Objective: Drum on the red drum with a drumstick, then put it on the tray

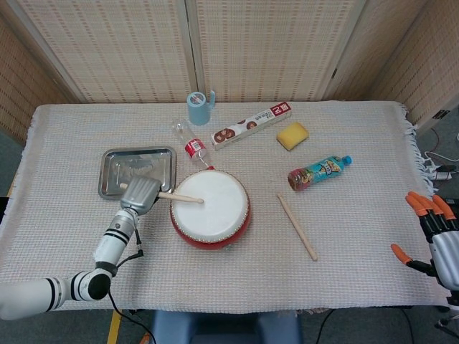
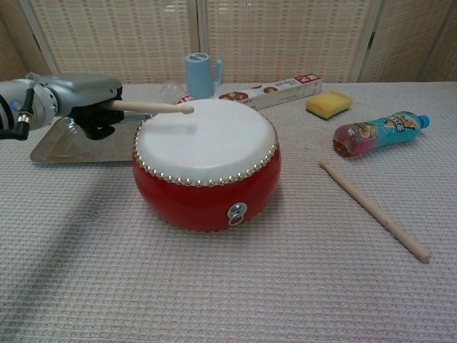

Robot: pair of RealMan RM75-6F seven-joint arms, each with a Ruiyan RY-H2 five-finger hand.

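The red drum [image 1: 211,212] [image 2: 206,163] with a white skin stands in the middle of the table. My left hand [image 1: 139,196] [image 2: 84,103] is at the drum's left side and grips a wooden drumstick [image 1: 181,197] [image 2: 147,107]. The stick's tip hovers just above the skin, slightly left of its middle. A second drumstick [image 1: 297,226] [image 2: 373,209] lies on the cloth to the right of the drum. The steel tray [image 1: 136,170] [image 2: 64,146] sits behind my left hand. My right hand [image 1: 433,235] hangs beyond the table's right edge, fingers apart, holding nothing.
Behind the drum are a blue cup [image 1: 197,107], a small clear bottle with a red label [image 1: 191,143], a long snack box [image 1: 252,125] and a yellow sponge [image 1: 292,135]. A colourful drink bottle [image 1: 319,172] lies to the right.
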